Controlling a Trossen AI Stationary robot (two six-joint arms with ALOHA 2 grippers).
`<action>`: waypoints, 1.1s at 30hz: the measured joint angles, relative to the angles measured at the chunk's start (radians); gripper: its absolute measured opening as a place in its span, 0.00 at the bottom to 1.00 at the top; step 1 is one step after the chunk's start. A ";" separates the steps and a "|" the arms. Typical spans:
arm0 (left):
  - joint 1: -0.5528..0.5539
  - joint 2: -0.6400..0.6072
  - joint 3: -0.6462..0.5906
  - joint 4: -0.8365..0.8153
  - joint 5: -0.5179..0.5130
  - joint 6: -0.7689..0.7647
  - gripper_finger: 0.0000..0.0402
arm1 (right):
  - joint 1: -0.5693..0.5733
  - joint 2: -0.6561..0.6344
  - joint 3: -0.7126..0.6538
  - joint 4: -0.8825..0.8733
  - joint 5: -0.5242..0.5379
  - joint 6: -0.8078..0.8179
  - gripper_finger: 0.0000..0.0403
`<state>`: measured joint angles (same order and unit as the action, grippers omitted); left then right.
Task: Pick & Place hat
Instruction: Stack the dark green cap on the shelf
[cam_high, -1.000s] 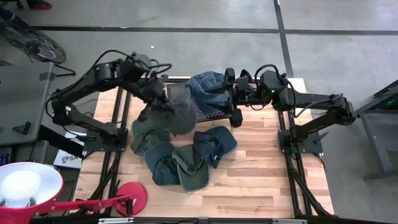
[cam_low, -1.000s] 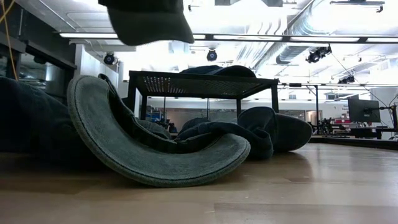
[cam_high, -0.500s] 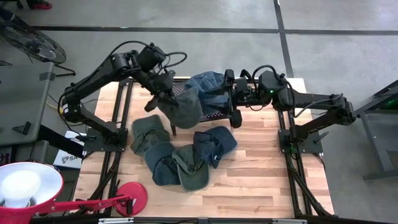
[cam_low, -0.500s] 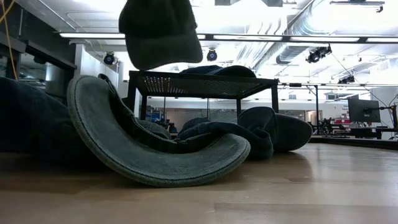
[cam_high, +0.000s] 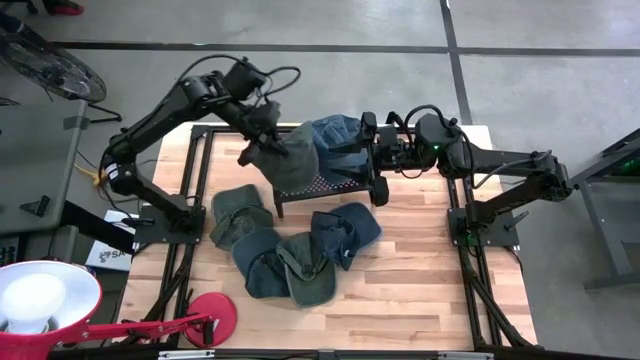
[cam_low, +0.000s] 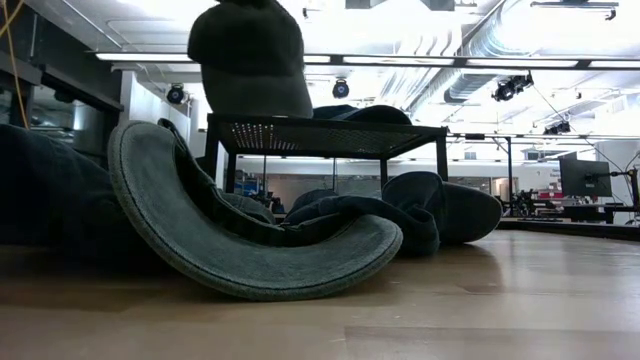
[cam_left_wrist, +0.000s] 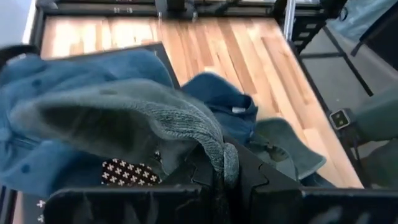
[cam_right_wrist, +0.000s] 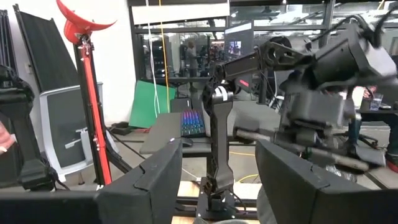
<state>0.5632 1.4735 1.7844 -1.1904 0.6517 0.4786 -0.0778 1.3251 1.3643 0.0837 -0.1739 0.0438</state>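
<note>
over the rack (cam_high: 335, 183), left tool (cam_high: 262, 143) clamped on grey hat (cam_high: 290, 160), arm outstretched

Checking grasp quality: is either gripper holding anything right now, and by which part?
Left gripper is shut on the grey-green hat, pinching its edge over the black rack. Right gripper is open and holds nothing.

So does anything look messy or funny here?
A bit. The caps on the table lie in a jumbled, overlapping heap, one flipped brim-up. The left gripper holds a grey-green hat over the black mesh rack.
</note>
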 joint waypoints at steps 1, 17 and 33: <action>-0.001 0.009 0.000 -0.007 -0.014 0.000 0.03 | 0.000 0.000 0.000 -0.002 0.000 -0.002 0.49; 0.000 0.051 -0.001 -0.095 -0.325 -0.091 0.03 | 0.000 0.000 0.000 -0.088 0.147 -0.026 0.49; 0.000 0.072 -0.001 -0.125 -0.352 -0.195 0.04 | 0.000 0.000 0.000 -0.103 0.236 -0.026 0.49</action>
<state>0.5629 1.5457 1.7831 -1.3154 0.2995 0.2832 -0.0777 1.3251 1.3643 -0.0196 0.0620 0.0177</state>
